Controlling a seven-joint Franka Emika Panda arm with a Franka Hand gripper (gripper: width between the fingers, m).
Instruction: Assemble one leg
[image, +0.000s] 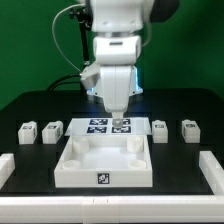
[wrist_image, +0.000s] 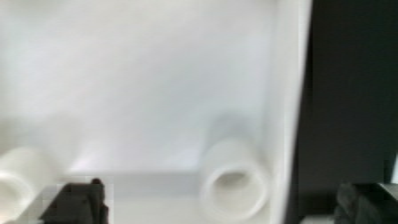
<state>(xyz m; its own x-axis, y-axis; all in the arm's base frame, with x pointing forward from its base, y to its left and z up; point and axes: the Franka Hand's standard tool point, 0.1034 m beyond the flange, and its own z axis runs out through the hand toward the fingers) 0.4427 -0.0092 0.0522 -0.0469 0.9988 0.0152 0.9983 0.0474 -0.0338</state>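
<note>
Tray (image: 80, 178): square, nearest, corner sockets bare.
Hand (image: 118, 118): spread apart, empty, above tray's far rim.
Next: probably lower into the tray and push it.

Bright even light; wrist view blurred, overexposed around the dark tool (wrist_image: 222, 203).

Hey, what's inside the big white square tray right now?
Only its own round corner sockets show inside the tray; the legs stand outside it on the table. Its near wall hides the front of the floor in the exterior view.
</note>
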